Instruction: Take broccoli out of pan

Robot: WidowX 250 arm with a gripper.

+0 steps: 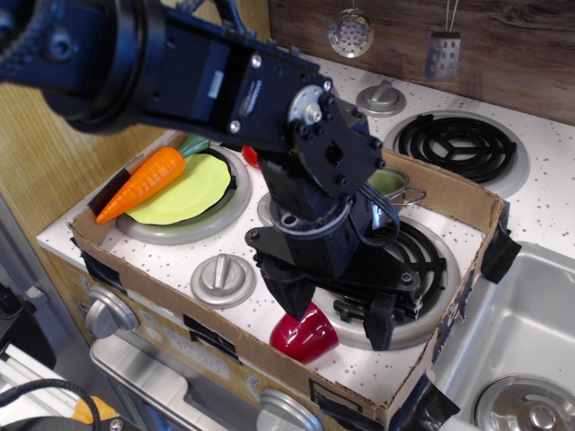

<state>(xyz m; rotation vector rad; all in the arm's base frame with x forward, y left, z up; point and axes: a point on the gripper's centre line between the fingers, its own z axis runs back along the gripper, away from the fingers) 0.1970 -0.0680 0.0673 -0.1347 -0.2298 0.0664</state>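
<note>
The pan (402,190) is mostly hidden behind my black arm. Only a bit of its shiny rim and one wire loop handle show, at the far side of the front right burner (429,260). A pale-green patch inside the rim looks like the broccoli (386,182), still in the pan. My gripper (337,310) points down over the near part of that burner, in front of the pan. Its jaws are spread wide and hold nothing. The left fingertip (292,292) is just above a red cup (304,332).
An orange carrot (144,182) lies on a yellow-green plate (193,193) on the left burner. Grey knobs (222,277) (382,97) sit on the stovetop. A cardboard wall (449,193) rings the area. A sink (526,359) is at the right. A back burner (458,144) and hanging utensils (350,34) are behind.
</note>
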